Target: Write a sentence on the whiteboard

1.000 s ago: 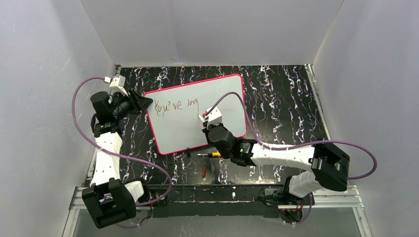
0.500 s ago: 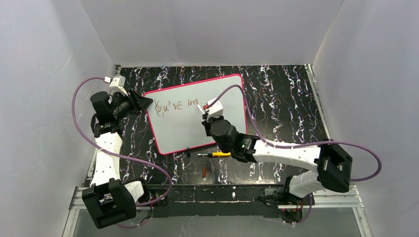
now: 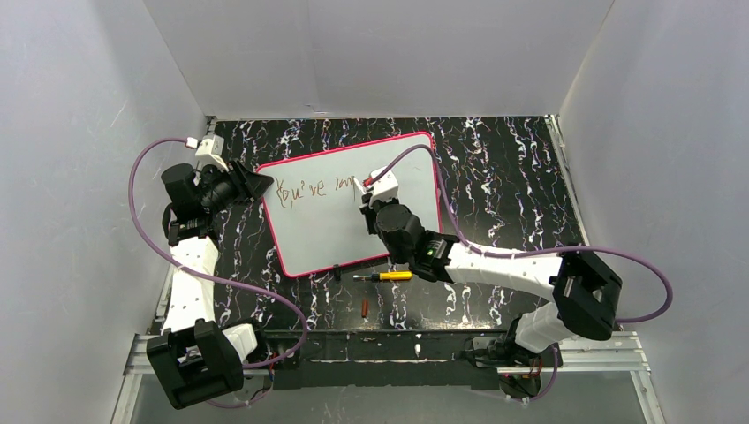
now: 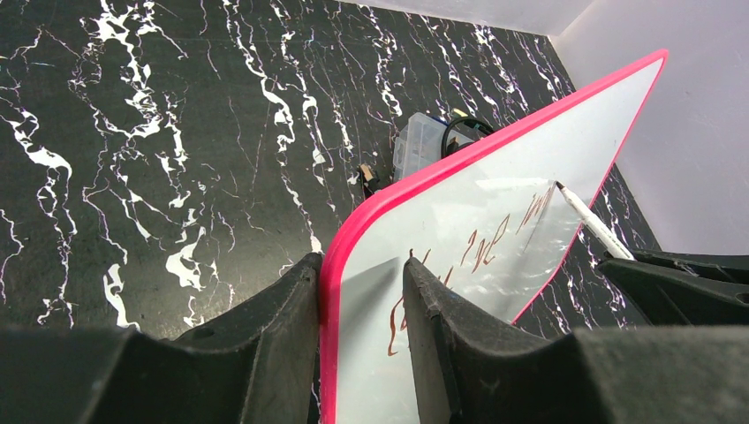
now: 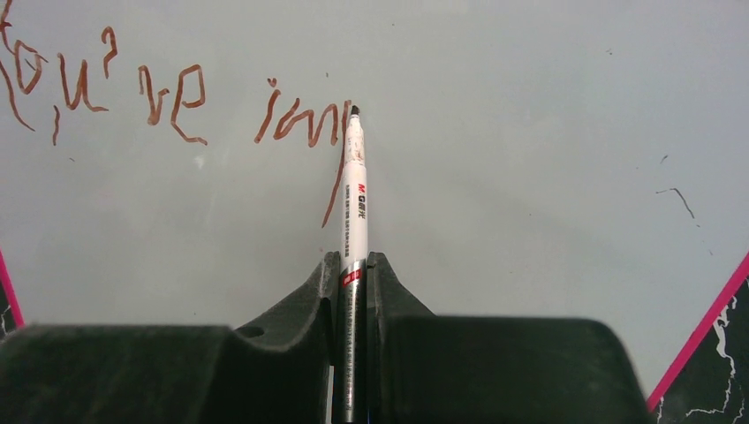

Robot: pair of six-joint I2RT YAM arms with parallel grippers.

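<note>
The whiteboard [image 3: 336, 234] stands tilted on the dark marble table, white with a pink-red rim. The sentence [image 3: 313, 187] reads "You've im" plus a long downstroke in reddish-brown; it also shows in the right wrist view [image 5: 177, 97]. My right gripper [image 5: 353, 261] is shut on a white marker [image 5: 355, 194]. The marker's tip touches the board at the top of that last stroke. My left gripper [image 4: 362, 265] is shut on the whiteboard's left corner [image 4: 329, 265], one finger under the rim and one on the white face. In the top view it sits at the board's left corner [image 3: 258, 185].
A yellow-and-black screwdriver [image 3: 382, 276] lies on the table just in front of the board's near edge. A small red cap [image 3: 366, 306] lies nearer to me. A black clip [image 3: 336, 270] sits on the board's near rim. White walls enclose the table.
My right gripper has moved the marker toward the board's far edge, up along the long downstroke after "im". My left gripper has not moved.
</note>
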